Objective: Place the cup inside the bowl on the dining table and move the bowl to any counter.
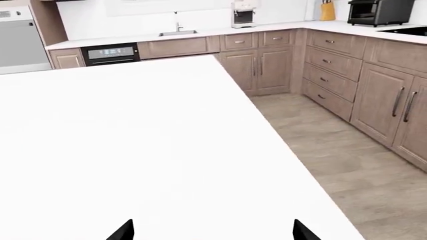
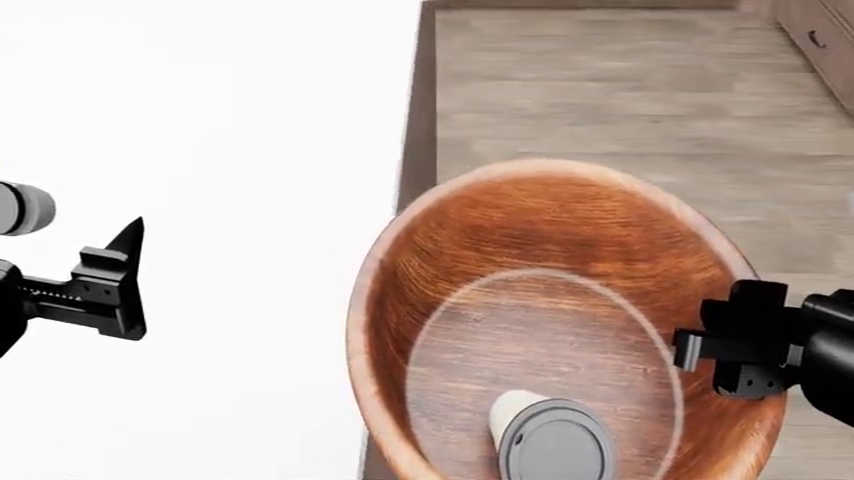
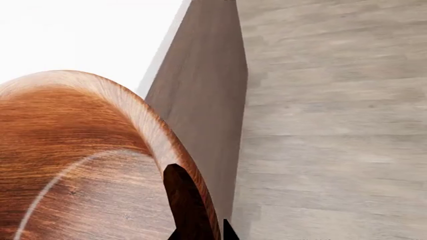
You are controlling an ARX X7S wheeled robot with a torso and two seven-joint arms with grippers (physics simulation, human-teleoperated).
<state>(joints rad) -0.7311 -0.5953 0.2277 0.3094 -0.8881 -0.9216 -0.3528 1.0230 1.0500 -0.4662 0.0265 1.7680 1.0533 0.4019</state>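
The reddish-brown wooden bowl (image 2: pixel 534 230) fills the lower middle of the head view and reaches past the edge of the white dining table (image 2: pixel 200 120) over the floor. The cream cup (image 2: pixel 518 412) with its grey lid lies on its side on the bowl's base. My right gripper (image 2: pixel 697 350) is shut on the bowl's right rim; in the right wrist view the rim (image 3: pixel 150 125) runs between the right gripper's (image 3: pixel 203 235) jaws. My left gripper (image 2: pixel 127 285) hovers open over the table, apart from the bowl, with nothing in it (image 1: pixel 213 231). The counter (image 1: pixel 213 33) with sink (image 1: pixel 177 33) lies far behind.
Wooden cabinets and drawers (image 1: pixel 333 75) line the back and right walls. On the counter stand a coffee machine (image 1: pixel 243 14), a knife block (image 1: pixel 327 10) and a black toaster oven (image 1: pixel 380 11). An oven (image 1: pixel 110 53) sits under it. Grey wood floor (image 1: pixel 347 165) lies beside the table.
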